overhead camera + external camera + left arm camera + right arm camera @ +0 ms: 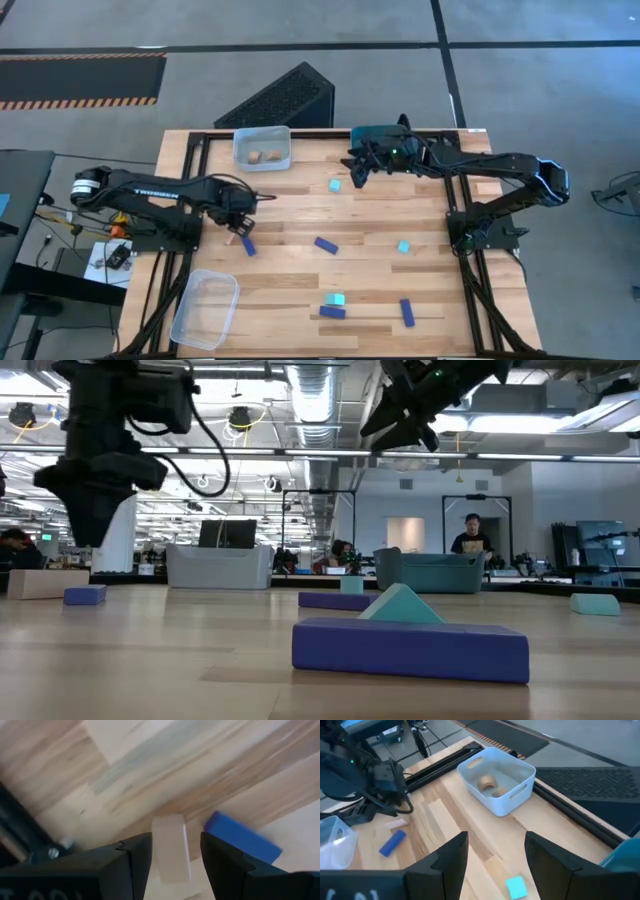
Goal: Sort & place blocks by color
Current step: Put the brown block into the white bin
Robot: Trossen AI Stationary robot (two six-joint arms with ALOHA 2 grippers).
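Note:
My left gripper [240, 222] [176, 851] is open and hovers over the table's left part. A tan block [171, 851] [396, 823] lies flat on the table below the gap between its fingers, untouched. A dark blue bar [243, 841] [248, 245] lies right beside that block. My right gripper [356, 170] [495, 852] is open and empty, raised near the far edge. A teal cube [516, 886] [335, 185] sits on the table just below it. More blue bars [326, 245] and teal blocks [404, 246] lie scattered toward the near edge.
A pale grey bin [262, 147] [495, 780] at the far edge holds tan blocks. A teal bin [375, 134] stands at the far edge by the right gripper. A clear bin [205, 308] sits at the near left corner. A blue bar [410, 650] and a teal triangular block lie near the front edge.

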